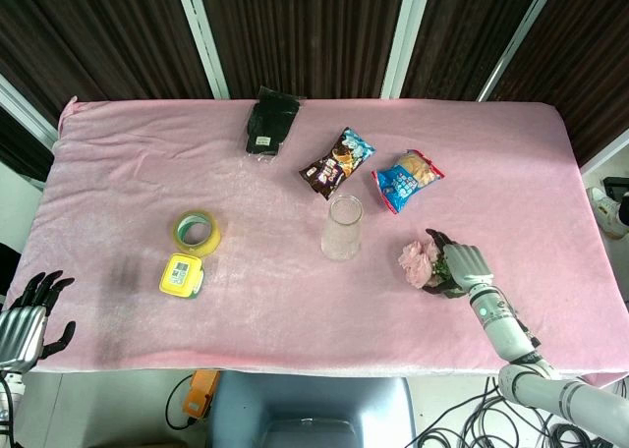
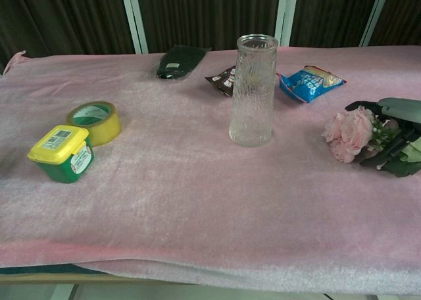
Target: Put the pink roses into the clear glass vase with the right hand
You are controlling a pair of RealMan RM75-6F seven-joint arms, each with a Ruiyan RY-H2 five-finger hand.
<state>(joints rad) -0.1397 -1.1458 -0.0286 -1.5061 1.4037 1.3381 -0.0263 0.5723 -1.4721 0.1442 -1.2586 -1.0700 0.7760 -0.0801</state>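
- Lying on the pink tablecloth [image 1: 147, 163] right of the vase: pink roses [image 1: 419, 262], blooms pointing toward the vase, stems under the right hand.
- Right hand [image 1: 455, 265]: fingers wrapped around the rose stems, gripping them at table level.
- Clear glass vase [image 1: 342, 228]: upright, mid-table, apart from the roses.
- Left hand [image 1: 29, 312]: off the table's near left corner, fingers spread, holding nothing.
- Also present: tape roll [image 1: 196, 232], yellow-lidded tub [image 1: 182, 275], two snack bags [image 1: 337, 162], black pouch [image 1: 270, 121].
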